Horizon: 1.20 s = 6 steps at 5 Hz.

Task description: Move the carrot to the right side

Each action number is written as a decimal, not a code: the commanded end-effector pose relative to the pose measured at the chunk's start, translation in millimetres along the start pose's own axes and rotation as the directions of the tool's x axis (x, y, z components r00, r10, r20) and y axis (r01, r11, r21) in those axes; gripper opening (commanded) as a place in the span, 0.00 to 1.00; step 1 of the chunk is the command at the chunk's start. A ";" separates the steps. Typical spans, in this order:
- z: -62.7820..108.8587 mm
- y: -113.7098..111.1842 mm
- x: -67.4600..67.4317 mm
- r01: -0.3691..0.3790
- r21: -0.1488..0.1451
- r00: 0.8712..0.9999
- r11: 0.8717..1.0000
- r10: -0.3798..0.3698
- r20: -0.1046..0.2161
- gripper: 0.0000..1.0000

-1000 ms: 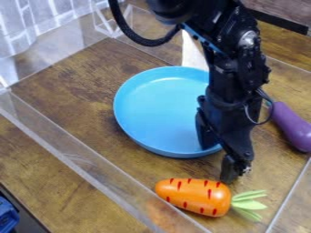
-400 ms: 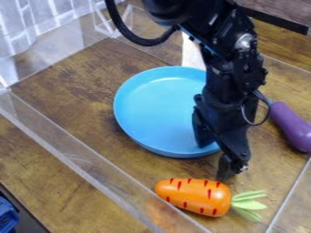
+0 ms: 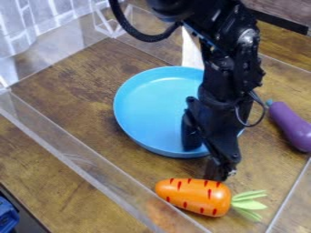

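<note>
I see my gripper point(image 3: 219, 169) pointing down with jaws spread wide and nothing in them, just above the carrot point(image 3: 195, 195), which lies on the wooden table point(image 3: 73, 109) beside the blue plate point(image 3: 152, 109).

The black arm reaches down over the wooden desk point(image 3: 73, 100), its end effector point(image 3: 219, 167) pointing at the desk with jaws spread, just above the carrot point(image 3: 195, 195) and holding nothing. The carrot lies on its side, green top toward the right. A blue plate point(image 3: 152, 109) sits behind it, and a purple eggplant point(image 3: 293, 126) lies at the right edge.
</note>
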State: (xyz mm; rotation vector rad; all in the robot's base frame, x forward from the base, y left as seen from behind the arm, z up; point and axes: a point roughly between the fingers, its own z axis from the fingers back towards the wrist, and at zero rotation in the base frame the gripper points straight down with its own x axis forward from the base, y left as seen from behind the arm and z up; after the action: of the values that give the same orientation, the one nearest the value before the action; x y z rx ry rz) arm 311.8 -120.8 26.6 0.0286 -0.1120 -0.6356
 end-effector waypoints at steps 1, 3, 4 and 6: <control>18.7 2.3 15.9 -0.035 0.028 0.996 0.999 0.032 0.089 1.00; 1.3 -11.8 17.9 -0.063 0.033 0.993 0.997 0.060 0.103 1.00; 6.8 -19.5 22.4 -0.084 0.039 0.990 0.996 0.079 0.113 1.00; 15.8 -29.3 27.7 -0.131 0.045 0.984 0.990 0.124 0.130 1.00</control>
State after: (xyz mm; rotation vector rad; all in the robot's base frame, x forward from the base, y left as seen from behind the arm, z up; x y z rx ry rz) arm 309.9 -149.6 23.7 0.0504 -0.1864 -0.4935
